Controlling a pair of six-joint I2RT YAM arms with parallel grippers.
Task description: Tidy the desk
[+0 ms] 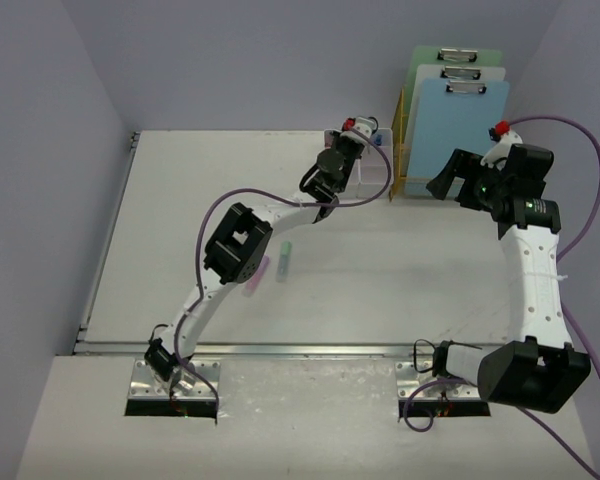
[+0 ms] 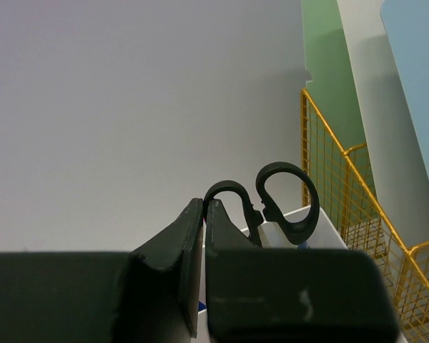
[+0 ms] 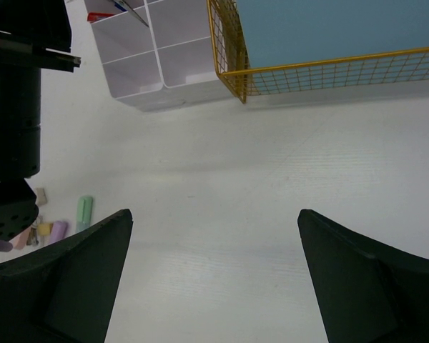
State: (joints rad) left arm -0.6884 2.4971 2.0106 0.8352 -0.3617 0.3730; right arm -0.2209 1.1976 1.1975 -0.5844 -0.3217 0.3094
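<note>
Though partly sorted, nowhere near a tidy desk yet!
Banked, seemingly: clipboards filed in the gold wire rack just beside the organizer at the desk's far edge. Left to clear: green highlighter and a few pastel markers, loose well in front of the organizer. Left gripper clenched, scissors held in its fingers, right above the organizer; right gripper splayed wide, empty, hovering near the organizer's rack side.

- Bright, even, diffuse light in every view; the desk reads flat white.
- Top view: sharp, with faint soft shadows by the left arm.
- Left wrist view: fingers at the bottom are dark and blurred; the rack at right is sharp.
- Right wrist view: a pale shadow band crosses mid-frame.
</note>
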